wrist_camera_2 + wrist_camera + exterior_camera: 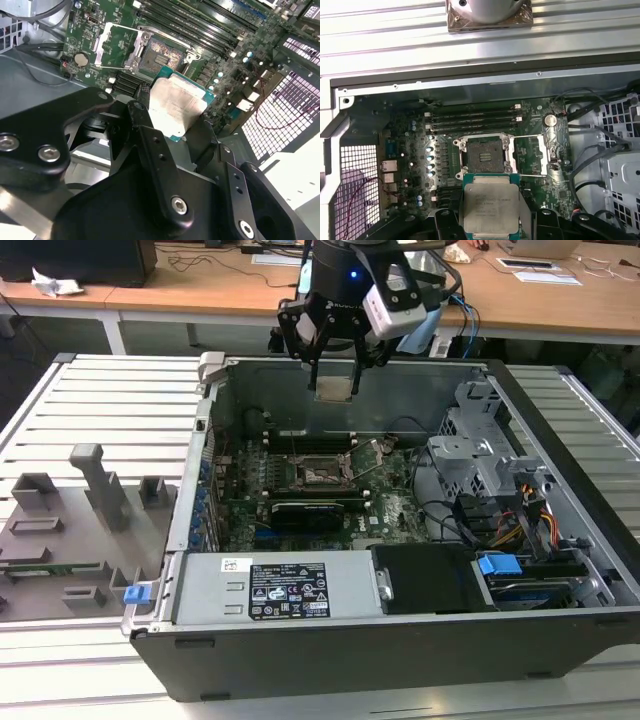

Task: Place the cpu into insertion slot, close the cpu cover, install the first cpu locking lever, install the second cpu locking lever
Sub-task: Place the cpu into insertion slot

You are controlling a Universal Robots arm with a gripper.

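Between the fingertips of the gripper (333,378), the cpu (333,390) is what stands to suffer. It is pinched only by its edges, so a slip or a slight twist in the grip would bring it down askew. A tilted or offset chip landing on the fine pin grid could bend pins or sit crooked in the frame. Whether the chip's corners are already squared to the socket is hard to judge from these angles.

The claw is clamped on the cpu, its fingers (150,145) set apart only as far as the chip is wide. In both wrist views the silver-grey top faces the cameras and the thin green rim shows around it.

The chip hangs in the air, above the open computer case (330,650) and well clear of the board. Beneath it, and offset from it in the exterior view, lies the insertion slot (485,159), bare, its dark centre exposed. The cpu cover (136,52) is swung open beside the slot, its window showing green motherboard (390,510) through it. Memory slots (475,119) run just beyond the socket.
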